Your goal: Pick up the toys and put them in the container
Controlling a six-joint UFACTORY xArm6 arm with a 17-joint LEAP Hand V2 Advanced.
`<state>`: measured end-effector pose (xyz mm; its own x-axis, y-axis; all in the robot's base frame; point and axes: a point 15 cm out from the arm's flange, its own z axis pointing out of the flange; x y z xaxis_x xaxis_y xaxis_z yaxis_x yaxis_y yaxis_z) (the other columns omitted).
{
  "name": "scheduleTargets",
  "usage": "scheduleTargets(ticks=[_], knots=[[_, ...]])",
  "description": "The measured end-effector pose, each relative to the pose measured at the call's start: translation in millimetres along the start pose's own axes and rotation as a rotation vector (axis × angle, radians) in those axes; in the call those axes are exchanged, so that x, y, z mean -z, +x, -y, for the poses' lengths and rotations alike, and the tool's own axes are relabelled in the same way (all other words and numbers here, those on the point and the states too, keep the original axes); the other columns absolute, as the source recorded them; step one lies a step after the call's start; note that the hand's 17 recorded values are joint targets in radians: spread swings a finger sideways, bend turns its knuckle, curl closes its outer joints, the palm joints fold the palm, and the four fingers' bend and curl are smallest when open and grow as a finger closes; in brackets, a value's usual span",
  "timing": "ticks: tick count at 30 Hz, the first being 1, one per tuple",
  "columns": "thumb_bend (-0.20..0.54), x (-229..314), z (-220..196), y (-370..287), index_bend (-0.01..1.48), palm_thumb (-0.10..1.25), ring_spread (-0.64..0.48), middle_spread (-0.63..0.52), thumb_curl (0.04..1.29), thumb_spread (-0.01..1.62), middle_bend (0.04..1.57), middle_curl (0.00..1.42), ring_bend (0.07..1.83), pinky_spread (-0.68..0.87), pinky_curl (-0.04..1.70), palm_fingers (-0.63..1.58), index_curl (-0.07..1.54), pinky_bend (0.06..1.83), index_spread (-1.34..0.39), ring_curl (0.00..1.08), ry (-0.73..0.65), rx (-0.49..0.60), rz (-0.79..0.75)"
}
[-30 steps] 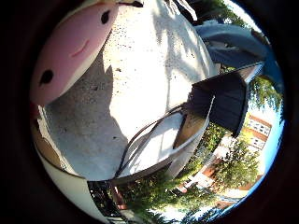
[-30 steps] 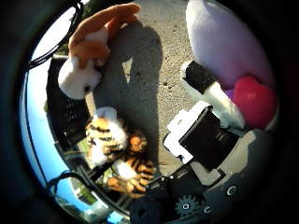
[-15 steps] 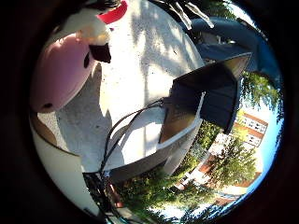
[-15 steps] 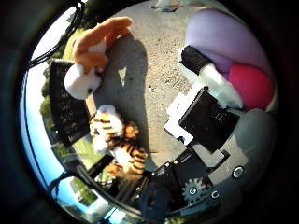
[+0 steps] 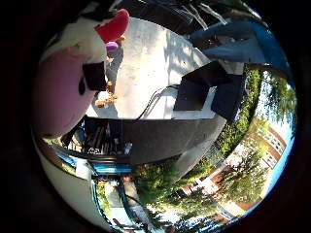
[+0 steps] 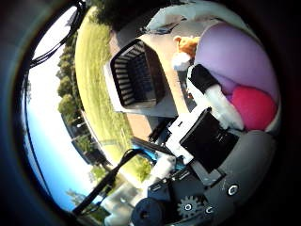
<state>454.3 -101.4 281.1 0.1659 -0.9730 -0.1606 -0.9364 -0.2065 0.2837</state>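
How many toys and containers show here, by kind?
Plush toys: 2, the pink plush toy held in the hand and the orange-and-white plush toy.
Black slatted container: 1.
Total: 3. A small orange shape further off is too small to tell.

A pale concrete table top (image 5: 146, 63) carries the things, part sunlit and part in shadow. A black slatted basket (image 6: 136, 75) sits on it near one edge. A small orange and white plush toy (image 6: 186, 49) lies on the surface beside the basket. Two dark box-like objects (image 5: 209, 87) stand close to another edge.
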Motion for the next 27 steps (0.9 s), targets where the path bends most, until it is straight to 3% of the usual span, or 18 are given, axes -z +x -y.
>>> scheduleTargets(ticks=[8,15,18,22,25,27], knots=[[-0.016,-2,23,-182,0.84,0.98,-0.15,-0.22,0.69,1.17,1.26,1.06,1.43,0.15,0.91,0.81,0.34,1.53,-1.06,0.90,0.015,0.250,0.050],[-0.026,-56,106,-251,0.84,0.88,-0.12,-0.21,0.67,1.20,1.26,1.07,1.48,0.15,0.93,0.71,0.43,1.50,-1.06,0.89,0.105,0.254,0.087],[-0.023,-95,131,-267,0.86,0.86,-0.02,-0.16,0.64,1.21,1.12,0.97,1.33,0.21,0.87,0.67,0.51,1.38,-0.91,0.80,0.082,0.248,0.090],[-0.027,-144,154,-279,0.81,0.84,0.08,-0.10,0.61,1.21,0.80,0.83,1.17,0.28,0.85,0.08,0.58,1.19,-0.59,0.73,0.006,0.257,0.085],[-0.029,-179,152,-278,0.64,0.82,0.17,-0.03,0.58,1.20,0.52,0.66,0.92,0.35,0.72,-0.20,0.51,1.02,-0.43,0.58,-0.092,0.256,0.088],[-0.029,-187,147,-275,0.52,0.81,0.21,0.01,0.56,1.19,0.39,0.58,0.76,0.38,0.65,-0.23,0.45,0.93,-0.41,0.50,-0.130,0.255,0.092]])
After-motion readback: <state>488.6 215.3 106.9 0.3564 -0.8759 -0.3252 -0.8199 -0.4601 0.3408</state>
